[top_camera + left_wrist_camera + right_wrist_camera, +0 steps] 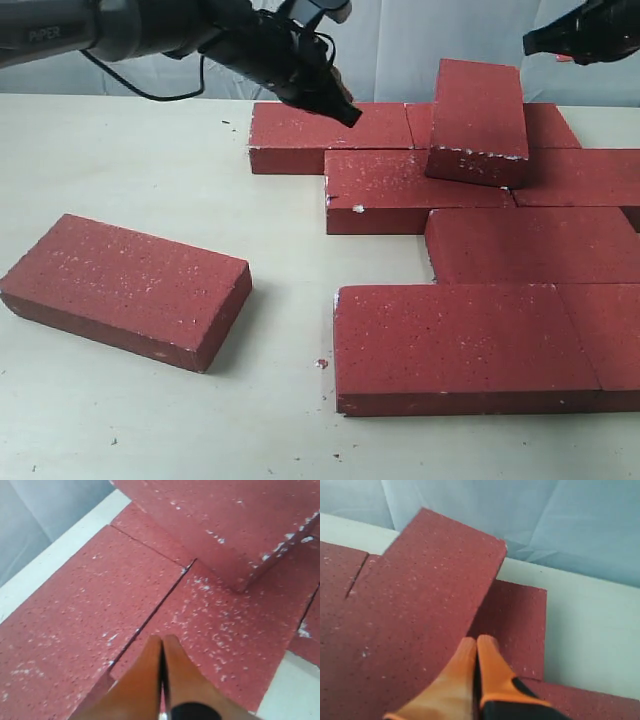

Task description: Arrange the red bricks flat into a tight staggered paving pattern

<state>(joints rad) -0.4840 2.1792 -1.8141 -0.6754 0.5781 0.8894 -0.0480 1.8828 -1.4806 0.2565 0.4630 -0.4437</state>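
The left fingers (147, 665) were found pressed together, empty, over the paved red bricks (470, 340). The right fingers (492, 665) were likewise closed on nothing (a tilted brick (478, 120) lay propped below them). One loose brick (125, 288) was noted well apart from both, on the counter (120, 160).

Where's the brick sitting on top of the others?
Exterior view, back right: the tilted brick leans on top of the laid bricks, just right of the left gripper.
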